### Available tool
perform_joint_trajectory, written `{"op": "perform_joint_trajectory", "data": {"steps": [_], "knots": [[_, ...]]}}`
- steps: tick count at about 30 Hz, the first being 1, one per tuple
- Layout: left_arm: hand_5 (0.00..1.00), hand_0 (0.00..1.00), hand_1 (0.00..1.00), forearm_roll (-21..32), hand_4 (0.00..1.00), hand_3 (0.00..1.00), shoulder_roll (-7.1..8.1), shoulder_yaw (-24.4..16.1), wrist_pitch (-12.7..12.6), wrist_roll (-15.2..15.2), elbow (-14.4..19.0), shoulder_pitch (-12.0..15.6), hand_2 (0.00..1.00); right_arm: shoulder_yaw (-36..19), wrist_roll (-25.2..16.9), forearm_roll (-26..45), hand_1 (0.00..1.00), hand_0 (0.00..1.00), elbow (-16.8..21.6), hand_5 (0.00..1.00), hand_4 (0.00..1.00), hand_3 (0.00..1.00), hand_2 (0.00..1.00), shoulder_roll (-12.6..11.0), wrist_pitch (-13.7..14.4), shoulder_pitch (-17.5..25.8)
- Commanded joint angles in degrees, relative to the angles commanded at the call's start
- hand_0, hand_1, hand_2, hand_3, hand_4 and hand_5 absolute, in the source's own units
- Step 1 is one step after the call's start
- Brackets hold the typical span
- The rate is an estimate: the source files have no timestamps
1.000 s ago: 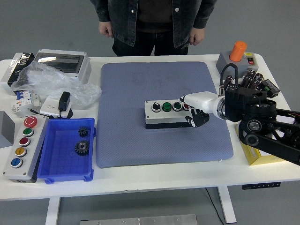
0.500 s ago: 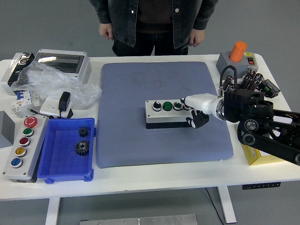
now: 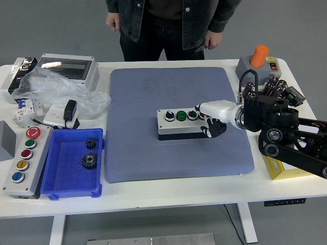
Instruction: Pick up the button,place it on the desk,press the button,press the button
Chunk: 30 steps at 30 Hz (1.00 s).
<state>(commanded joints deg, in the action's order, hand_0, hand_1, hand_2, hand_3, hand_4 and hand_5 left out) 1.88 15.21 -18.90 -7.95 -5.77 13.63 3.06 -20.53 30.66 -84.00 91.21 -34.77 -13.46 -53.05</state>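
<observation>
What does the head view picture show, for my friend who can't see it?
A robot's right hand grips the right end of a grey button box on a blue mat. A person stands behind the white table.

White table; blue-grey mat, blue tray on it.

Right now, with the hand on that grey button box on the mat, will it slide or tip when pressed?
The button box is long, low and flat-bottomed, so tipping seems unlikely. The blue-grey mat looks textured, probably resisting sliding. The right hand sits at its right end, so an off-centre push might twist it slightly.
</observation>
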Motion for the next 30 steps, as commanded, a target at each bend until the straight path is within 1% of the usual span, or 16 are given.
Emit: {"op": "perform_joint_trajectory", "data": {"steps": [6,17,19,29,30], "knots": [[0.445,0.709,0.759,0.1,0.766,0.701,0.01,0.2,0.0,0.0,0.0,0.1,0.682,-1.7,0.1,0.0,0.272,0.329,0.4,0.002,0.446,0.863,0.212,-1.0,-0.3,-0.2],[0.446,0.708,0.759,0.2,0.767,0.700,-0.07,0.2,0.1,0.1,0.0,0.3,0.682,-1.6,0.1,0.2,0.270,0.327,0.2,0.002,0.444,0.860,0.211,-2.6,-0.6,1.3],[0.445,0.709,0.759,0.1,0.767,0.699,-0.06,0.2,0.1,0.1,0.0,0.4,0.682,-1.5,0.1,0.2,0.269,0.326,0.1,0.002,0.442,0.848,0.210,-2.8,-0.6,1.4],[0.446,0.709,0.759,0.1,0.767,0.699,-0.10,0.1,0.1,0.0,0.0,0.4,0.682,-1.1,0.0,0.3,0.268,0.325,-0.6,0.002,0.442,0.843,0.209,-3.0,-0.5,1.7],[0.445,0.709,0.759,0.1,0.767,0.699,-0.10,0.1,0.2,0.0,0.0,0.5,0.681,-1.1,0.0,0.3,0.269,0.325,-0.6,0.002,0.444,0.830,0.209,-3.0,-0.5,1.7]]}}
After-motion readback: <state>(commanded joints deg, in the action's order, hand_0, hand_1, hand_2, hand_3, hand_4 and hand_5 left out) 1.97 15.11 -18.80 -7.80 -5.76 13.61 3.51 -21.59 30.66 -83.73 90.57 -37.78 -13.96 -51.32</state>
